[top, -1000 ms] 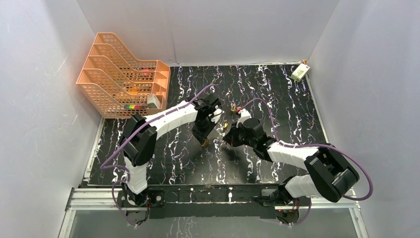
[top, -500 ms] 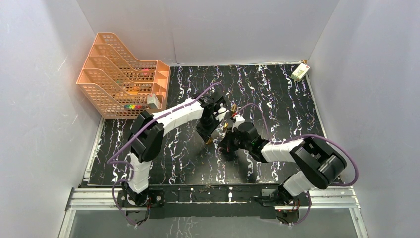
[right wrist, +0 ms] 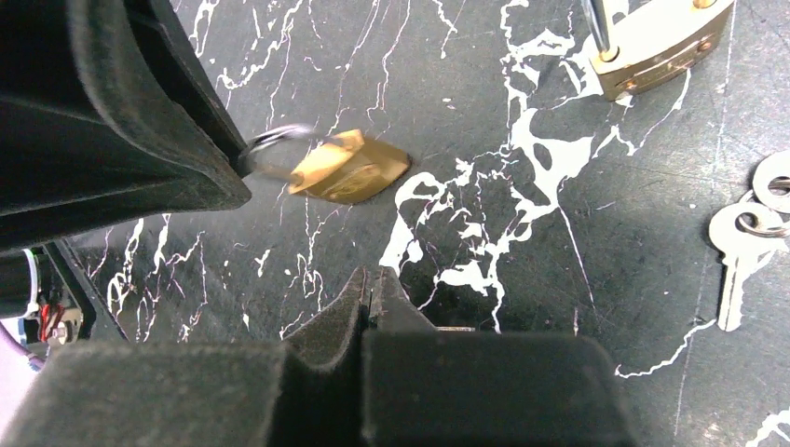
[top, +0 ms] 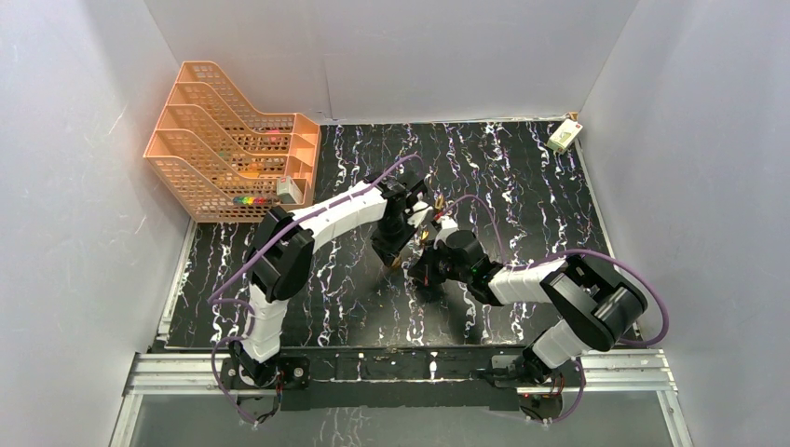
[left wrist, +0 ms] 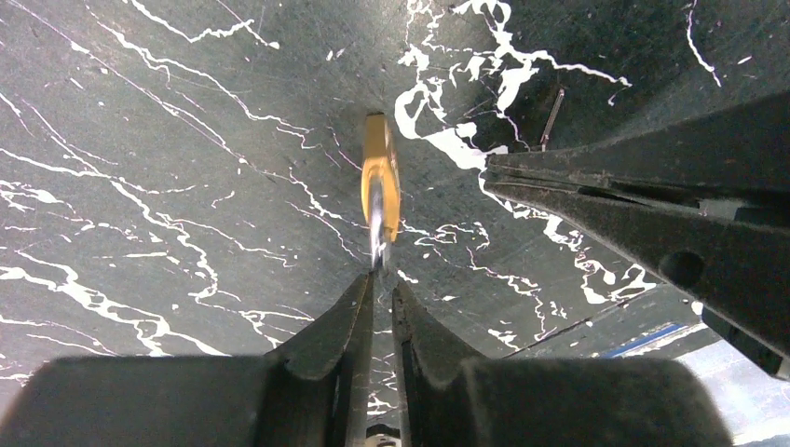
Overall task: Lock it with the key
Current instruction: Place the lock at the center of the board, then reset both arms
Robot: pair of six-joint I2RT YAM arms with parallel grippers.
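While your left gripper (left wrist: pixel 382 282) stands a slit apart at the shackle (right wrist: pixel 270 154) of the padlock (left wrist: pixel 380 177), centre frame, you cannot tell if it grips; your right gripper (right wrist: pixel 373 284) is closed, empty; the key (right wrist: pixel 738 244) lies far right.

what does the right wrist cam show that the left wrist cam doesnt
Only the right wrist: a second padlock and keys lying on the table. Only the left wrist: the slim gap between the left gripper's fingers. Both: the brass padlock, its loop at the left gripper's tips, and the shut right gripper.
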